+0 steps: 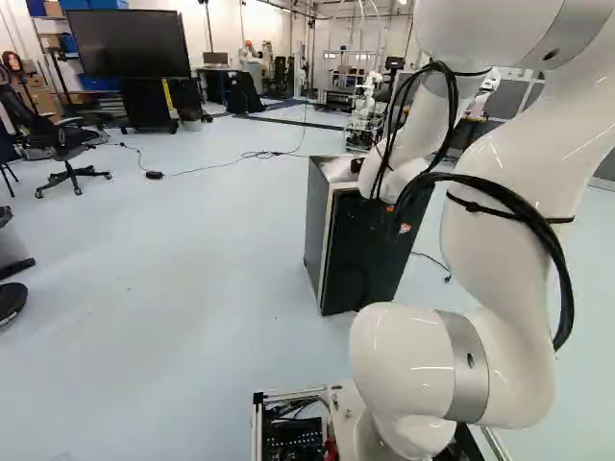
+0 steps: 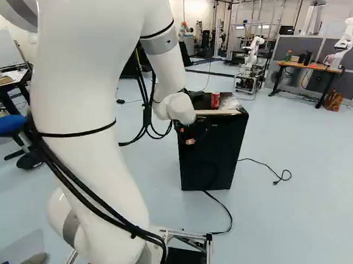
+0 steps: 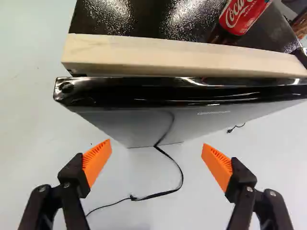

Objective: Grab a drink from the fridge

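Note:
The small black fridge (image 2: 216, 153) stands ahead of the arm, its door seemingly closed. My gripper (image 2: 187, 136) is at the upper front of the door in the right base view. From the wrist, the gripper (image 3: 157, 160) has its orange-padded fingers wide apart, with nothing between them; the door's glossy top edge (image 3: 182, 92) runs across ahead of them. Behind that edge lies a pale wooden strip (image 3: 177, 56). A red cola can (image 3: 242, 17) rests on the black fridge top beyond the strip. The fridge's inside is hidden.
A black cable (image 2: 223, 212) trails over the floor from the fridge. An office chair (image 1: 65, 149) and a large screen (image 1: 128, 45) stand at the left of the left base view. Another robot (image 2: 344, 40) is by a wooden table (image 2: 309, 66) at the far right.

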Robot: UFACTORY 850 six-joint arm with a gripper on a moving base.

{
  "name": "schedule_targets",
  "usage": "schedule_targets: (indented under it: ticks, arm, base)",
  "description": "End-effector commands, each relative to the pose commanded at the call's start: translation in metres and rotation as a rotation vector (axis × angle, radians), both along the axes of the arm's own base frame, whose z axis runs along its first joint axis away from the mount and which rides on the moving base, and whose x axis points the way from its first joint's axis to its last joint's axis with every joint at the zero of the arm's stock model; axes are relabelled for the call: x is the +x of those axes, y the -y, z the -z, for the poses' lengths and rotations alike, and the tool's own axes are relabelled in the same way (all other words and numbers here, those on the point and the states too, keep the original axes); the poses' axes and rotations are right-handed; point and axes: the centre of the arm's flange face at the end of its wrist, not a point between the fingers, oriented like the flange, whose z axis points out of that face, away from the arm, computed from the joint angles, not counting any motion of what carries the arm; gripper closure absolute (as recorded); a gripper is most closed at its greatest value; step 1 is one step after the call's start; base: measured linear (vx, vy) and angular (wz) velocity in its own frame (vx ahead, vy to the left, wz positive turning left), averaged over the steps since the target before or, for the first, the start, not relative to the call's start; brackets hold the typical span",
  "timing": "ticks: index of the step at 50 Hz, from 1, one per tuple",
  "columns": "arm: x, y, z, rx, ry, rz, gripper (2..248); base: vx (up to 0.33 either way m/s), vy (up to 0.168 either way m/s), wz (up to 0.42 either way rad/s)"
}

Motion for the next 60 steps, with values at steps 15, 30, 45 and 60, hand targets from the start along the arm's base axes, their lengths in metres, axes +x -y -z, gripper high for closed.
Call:
schedule_targets:
  ticks: [15, 30, 45, 60]
  arm:
    - [0.011, 0.000, 0.000, -0.001, 0.010, -0.006, 3]
    - [0.017, 0.001, 0.000, -0.002, 0.013, -0.010, 3]
    - [0.022, 0.001, 0.001, -0.003, 0.015, -0.012, 3]
    - [0.025, 0.001, 0.001, -0.003, 0.016, -0.014, 3]
  base:
    - [0.000, 0.000, 0.000]
    - [0.000, 0.000, 0.000]
    - [0.000, 0.000, 0.000]
    - [0.000, 0.000, 0.000]
